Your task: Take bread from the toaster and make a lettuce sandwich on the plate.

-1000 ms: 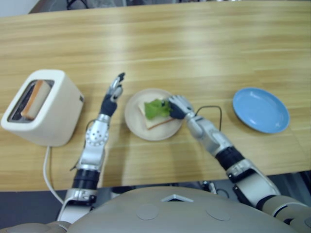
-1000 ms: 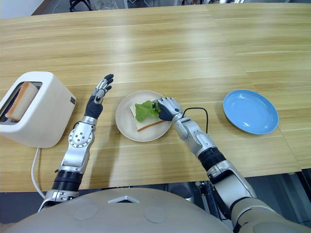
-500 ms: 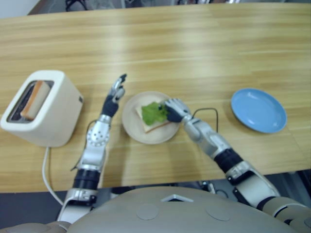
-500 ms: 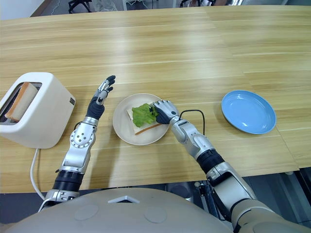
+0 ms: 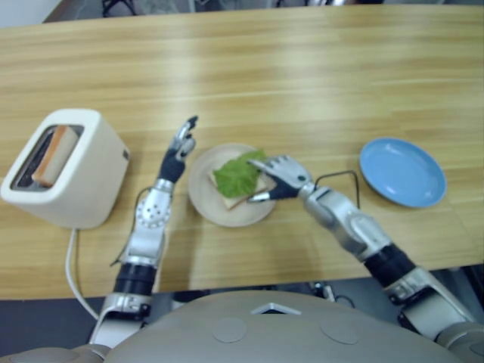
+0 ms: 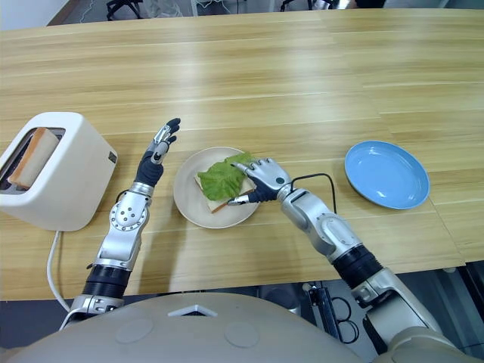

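Your right hand (image 6: 262,176) sits over the beige plate's (image 6: 190,213) right rim, fingers spread, gripping nothing, tips at the lettuce leaf (image 6: 221,178) lying on the bread slice (image 6: 215,203). Left hand (image 6: 159,147) is straight-fingered and empty, in the gap between plate and toaster (image 6: 74,181), which has another slice (image 6: 29,167) in its slot. Blue plate (image 6: 386,175) is well right.

A broad desk (image 6: 302,83) of light wood is seen from above, its long planks laid from left to right. A seam (image 6: 354,68) between two desk panels is seen running slantwise on the right side. A soft, pale sheen of light is spread across the middle of the wood. Beyond the far edge, grey floor (image 6: 79,10) is seen with a dark chair base (image 6: 125,7), and a white surface (image 6: 23,13) is cut off at the top left corner. Dark floor (image 6: 465,283) is seen below the near edge.
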You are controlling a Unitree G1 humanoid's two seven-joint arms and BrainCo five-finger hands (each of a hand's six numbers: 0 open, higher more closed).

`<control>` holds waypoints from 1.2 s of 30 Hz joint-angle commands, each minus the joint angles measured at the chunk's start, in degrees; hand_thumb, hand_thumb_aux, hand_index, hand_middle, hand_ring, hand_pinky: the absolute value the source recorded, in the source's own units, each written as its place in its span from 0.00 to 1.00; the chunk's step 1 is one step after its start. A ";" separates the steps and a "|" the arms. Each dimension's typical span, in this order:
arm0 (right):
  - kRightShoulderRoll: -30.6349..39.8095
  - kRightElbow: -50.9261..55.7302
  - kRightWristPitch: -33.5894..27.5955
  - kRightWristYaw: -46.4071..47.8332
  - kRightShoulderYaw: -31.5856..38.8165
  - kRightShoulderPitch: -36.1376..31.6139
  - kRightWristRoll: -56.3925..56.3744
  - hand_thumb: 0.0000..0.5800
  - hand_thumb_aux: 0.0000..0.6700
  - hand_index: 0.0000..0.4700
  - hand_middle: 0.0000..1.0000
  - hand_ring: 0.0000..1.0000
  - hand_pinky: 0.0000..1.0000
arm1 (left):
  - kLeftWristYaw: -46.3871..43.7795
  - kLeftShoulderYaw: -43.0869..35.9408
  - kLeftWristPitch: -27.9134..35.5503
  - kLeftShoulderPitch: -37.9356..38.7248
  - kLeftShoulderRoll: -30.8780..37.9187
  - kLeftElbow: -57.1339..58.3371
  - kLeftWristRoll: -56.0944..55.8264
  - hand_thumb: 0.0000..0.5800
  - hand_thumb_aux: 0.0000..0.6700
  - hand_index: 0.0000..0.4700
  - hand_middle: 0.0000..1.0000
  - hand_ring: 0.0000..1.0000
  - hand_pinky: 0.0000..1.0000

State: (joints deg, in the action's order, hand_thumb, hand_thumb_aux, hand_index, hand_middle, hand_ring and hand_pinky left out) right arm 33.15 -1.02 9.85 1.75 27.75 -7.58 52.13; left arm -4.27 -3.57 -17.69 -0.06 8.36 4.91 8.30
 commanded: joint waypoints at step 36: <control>1.73 -7.63 -1.93 1.53 -28.40 16.16 -14.43 0.00 0.00 0.00 0.00 0.00 0.00 | -24.56 26.98 17.92 12.19 56.57 -9.68 28.01 0.00 0.00 0.00 0.00 0.00 0.00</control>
State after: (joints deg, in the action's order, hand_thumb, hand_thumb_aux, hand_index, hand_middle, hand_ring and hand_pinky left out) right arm 34.76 -9.53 8.04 3.39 -0.44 8.43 37.66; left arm -27.85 25.32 -0.43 11.76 63.90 -6.46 34.67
